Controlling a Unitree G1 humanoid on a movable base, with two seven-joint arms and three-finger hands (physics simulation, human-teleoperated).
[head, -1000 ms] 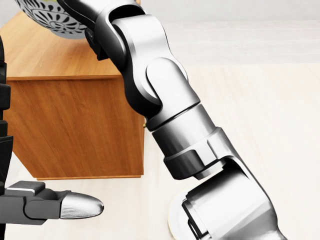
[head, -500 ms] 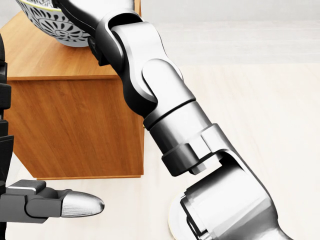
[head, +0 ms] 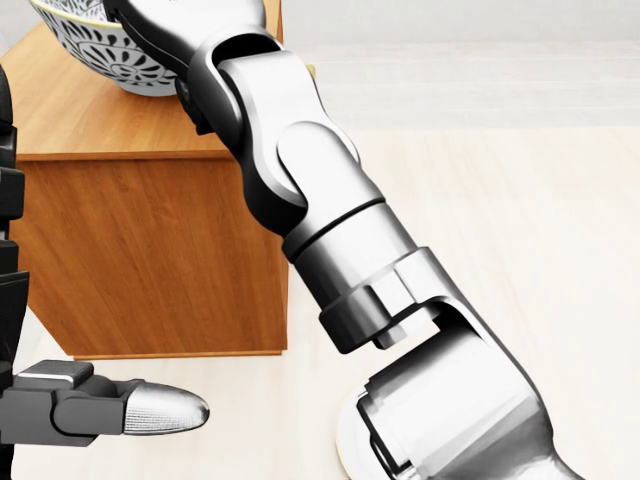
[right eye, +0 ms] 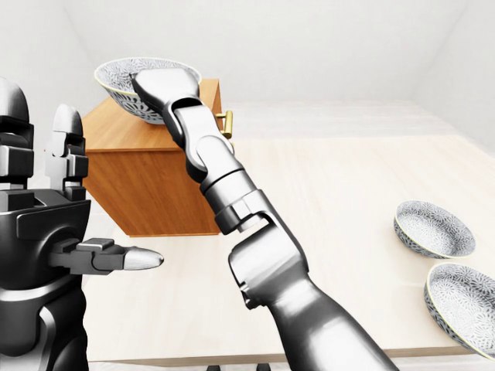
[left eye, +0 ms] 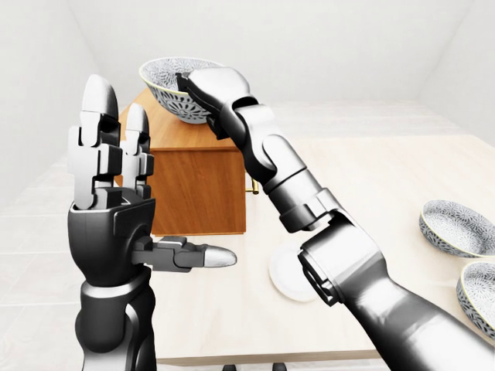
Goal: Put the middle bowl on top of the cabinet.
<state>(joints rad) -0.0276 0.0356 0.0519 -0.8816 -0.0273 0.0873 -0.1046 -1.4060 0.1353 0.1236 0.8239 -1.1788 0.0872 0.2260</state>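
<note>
The left hand [left eye: 110, 193] stands raised and empty, its fingers pointing straight up. The middle bowl [left eye: 164, 93] is held tilted over the upper-left part of the cabinet [left eye: 197, 185] top in the head view, and the right hand [left eye: 216, 85] grips its rim.

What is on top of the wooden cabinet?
A patterned bowl, gripped at its rim by the right robot hand, is over the cabinet top. The hand covers the bowl's right side, so whether its base touches the wood cannot be seen.
</note>
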